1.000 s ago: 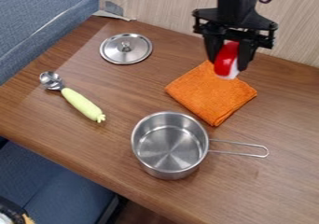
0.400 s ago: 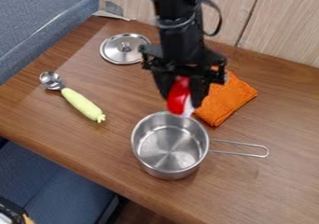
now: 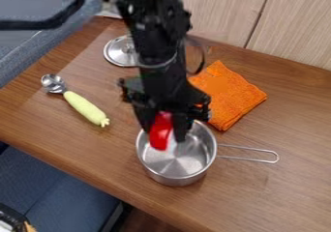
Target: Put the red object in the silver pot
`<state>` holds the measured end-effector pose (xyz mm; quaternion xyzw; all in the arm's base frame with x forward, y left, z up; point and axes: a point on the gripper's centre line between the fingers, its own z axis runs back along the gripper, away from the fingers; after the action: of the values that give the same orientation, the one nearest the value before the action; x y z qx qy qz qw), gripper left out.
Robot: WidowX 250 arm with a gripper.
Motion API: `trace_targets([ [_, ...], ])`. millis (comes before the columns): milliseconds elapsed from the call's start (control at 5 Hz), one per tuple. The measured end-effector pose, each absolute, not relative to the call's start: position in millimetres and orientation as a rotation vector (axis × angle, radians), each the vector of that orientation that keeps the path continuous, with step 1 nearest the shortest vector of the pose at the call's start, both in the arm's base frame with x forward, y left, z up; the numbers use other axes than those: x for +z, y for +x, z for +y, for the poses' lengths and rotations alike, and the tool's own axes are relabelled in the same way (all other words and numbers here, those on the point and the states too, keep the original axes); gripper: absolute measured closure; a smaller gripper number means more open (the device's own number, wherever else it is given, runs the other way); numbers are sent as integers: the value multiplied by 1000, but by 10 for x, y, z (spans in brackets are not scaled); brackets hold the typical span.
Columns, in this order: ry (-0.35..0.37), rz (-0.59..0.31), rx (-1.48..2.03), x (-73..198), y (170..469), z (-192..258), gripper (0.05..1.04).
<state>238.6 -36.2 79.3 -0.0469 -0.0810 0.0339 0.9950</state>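
Observation:
The black gripper (image 3: 163, 129) hangs over the silver pot, shut on the red object (image 3: 161, 132), which has a whitish lower part. Behind the red object, the pot (image 3: 173, 174) stands on the table with its wire handle pointing right. The red object overlaps the pot's upper left interior in the view; whether it is above the rim or below it, I cannot tell.
An orange cloth (image 3: 231, 95) lies behind and right of the pot. A silver lid (image 3: 121, 51) is at the back left, partly behind the arm. At the left lies a scoop with a yellow-green handle (image 3: 85, 108). The table's front edge (image 3: 97, 181) runs below.
From over the orange cloth, the gripper has moved left and toward the front with the red object, to a place over the pot. The pot, cloth and scoop have kept their places.

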Motion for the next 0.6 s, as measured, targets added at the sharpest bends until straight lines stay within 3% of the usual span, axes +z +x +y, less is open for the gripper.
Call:
trace_targets([
  [600, -40, -101, 64, 378, 2472, -380, 495],
])
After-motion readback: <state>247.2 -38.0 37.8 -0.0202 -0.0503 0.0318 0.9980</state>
